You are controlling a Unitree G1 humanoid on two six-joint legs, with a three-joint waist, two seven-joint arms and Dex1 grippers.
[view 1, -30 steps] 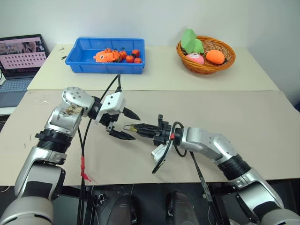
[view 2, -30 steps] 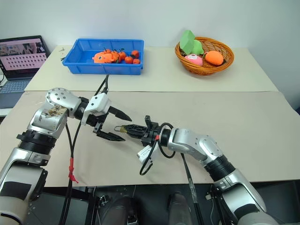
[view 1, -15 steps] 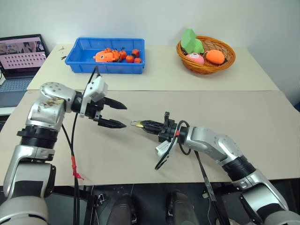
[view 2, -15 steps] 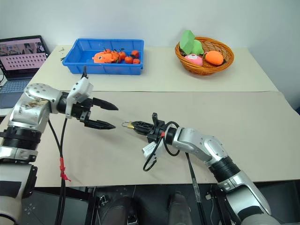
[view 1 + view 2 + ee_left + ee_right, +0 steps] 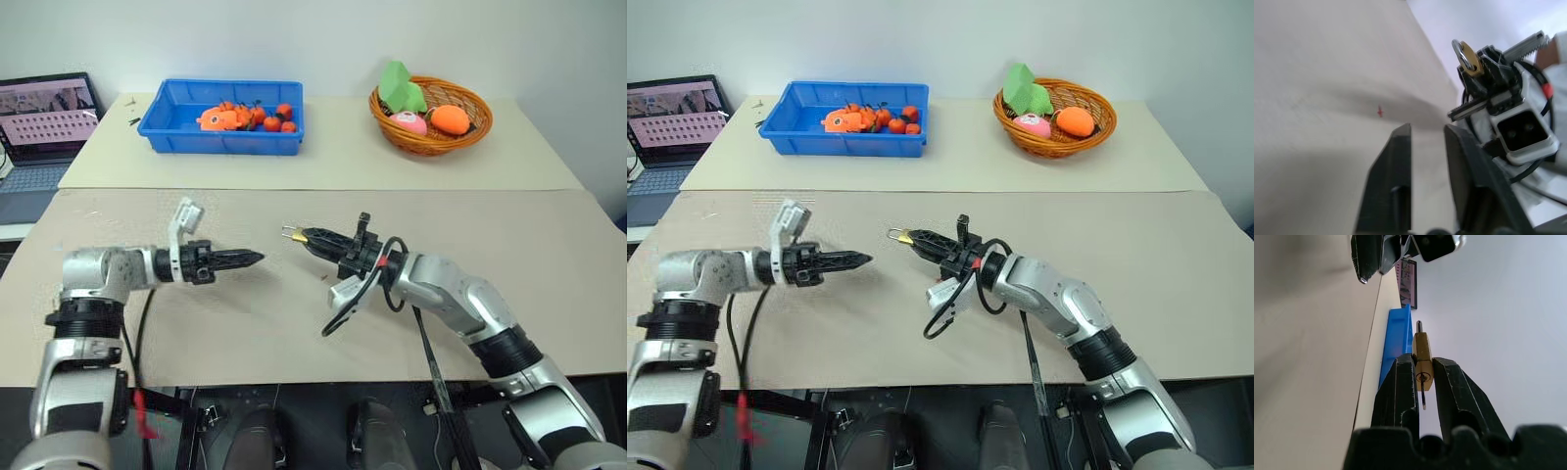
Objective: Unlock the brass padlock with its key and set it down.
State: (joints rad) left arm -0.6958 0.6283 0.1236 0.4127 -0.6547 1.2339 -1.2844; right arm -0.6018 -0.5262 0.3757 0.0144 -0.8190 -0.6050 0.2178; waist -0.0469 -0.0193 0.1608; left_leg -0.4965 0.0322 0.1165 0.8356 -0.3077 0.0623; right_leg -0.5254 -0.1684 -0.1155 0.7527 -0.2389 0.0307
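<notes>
Left gripper (image 5: 257,258) at centre-left of frame, jaws nearly together, empty, pointing level toward frame centre. Right gripper (image 5: 297,236) at centre, jaws clamped on brass padlock (image 5: 1422,356), held above surface (image 5: 549,235), key (image 5: 1423,394) in keyhole.

Shiny brass padlock (image 5: 1422,355), glossy blue plastic bin (image 5: 220,117), woven wicker basket (image 5: 431,132).

Brass padlock (image 5: 1422,360) body partly hidden between right tool (image 5: 1423,377) fingers; in head views it's a tiny speck, shackle state unreadable. Key (image 5: 1423,394) only a thin sliver below the keyway, head not clear. Laptop (image 5: 44,113) cut off at picture edge. Fruit in blue bin (image 5: 186,132) too small to identify.
</notes>
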